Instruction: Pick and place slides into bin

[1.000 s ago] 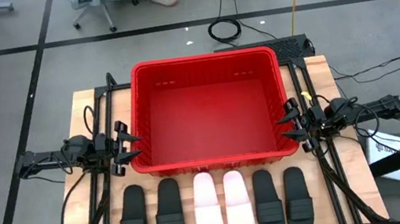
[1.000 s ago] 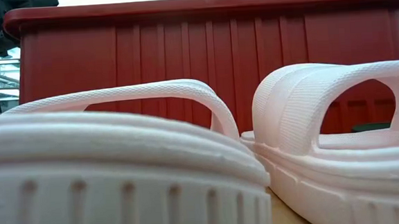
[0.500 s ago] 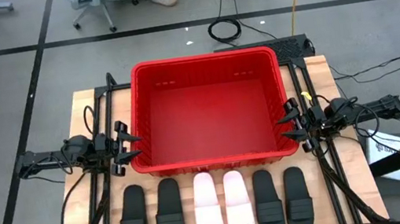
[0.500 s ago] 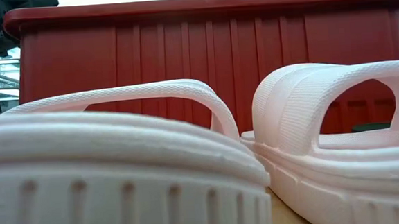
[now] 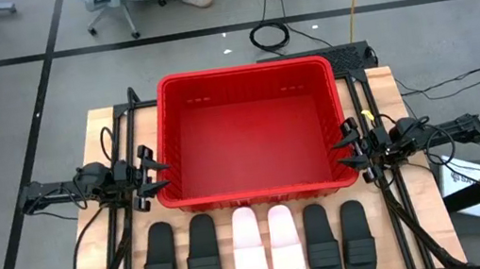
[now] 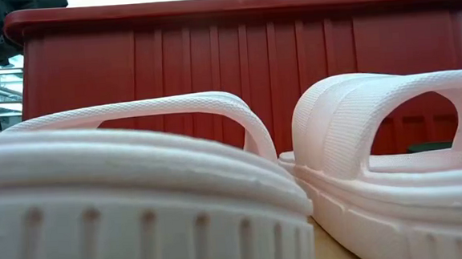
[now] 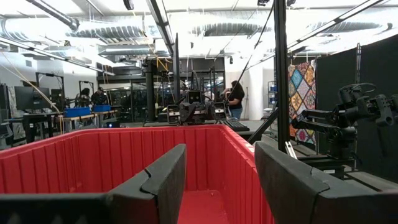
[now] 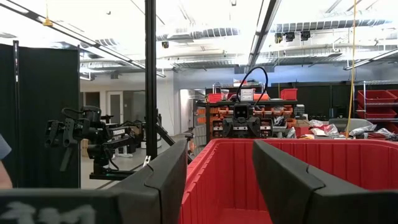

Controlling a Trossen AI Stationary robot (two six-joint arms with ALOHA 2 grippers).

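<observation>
Slides: six in one row at the near edge of the bench, four black outside, two pale in the middle, just beside the bin. Left gripper open, empty, at the bin's left wall. Right gripper open, empty, at the right wall.

This is a robotics lab or workshop. Bare ducts and pipes run under an open ceiling, shelves carry red storage boxes, and benches hold screens and blue bins. Cables trail over a grey floor, an office chair stands nearby, and a person stands far back.
</observation>
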